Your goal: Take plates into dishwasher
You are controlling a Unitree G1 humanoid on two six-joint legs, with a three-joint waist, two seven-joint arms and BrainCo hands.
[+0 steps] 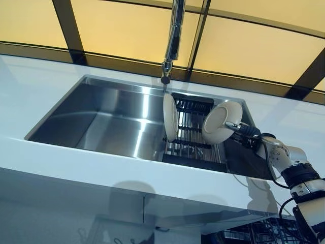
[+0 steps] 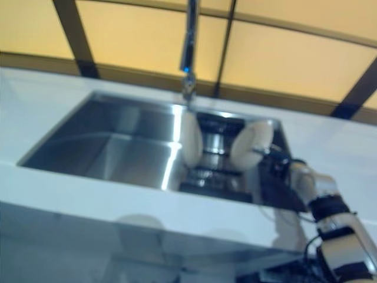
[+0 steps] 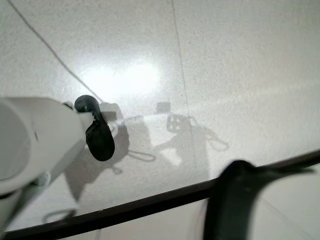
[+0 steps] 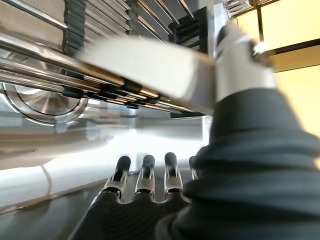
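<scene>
White round plate [image 1: 222, 122] leans in the dark wire rack [image 1: 192, 133] inside the steel sink [image 1: 111, 119]; right hand [image 1: 247, 131] is open at its edge, likely to lift it. Left hand unseen.

right robot hand [image 1: 247, 133] extended, fingers open

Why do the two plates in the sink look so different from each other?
The left plate stands almost edge-on in the rack, so it looks thin; the right plate shows its round face and leans. The right hand is at the right plate's rim, with its fingers open; nothing touches the left plate. The left plate sits just below the faucet, the right plate farther from it. Both are white and over the same rack.
</scene>
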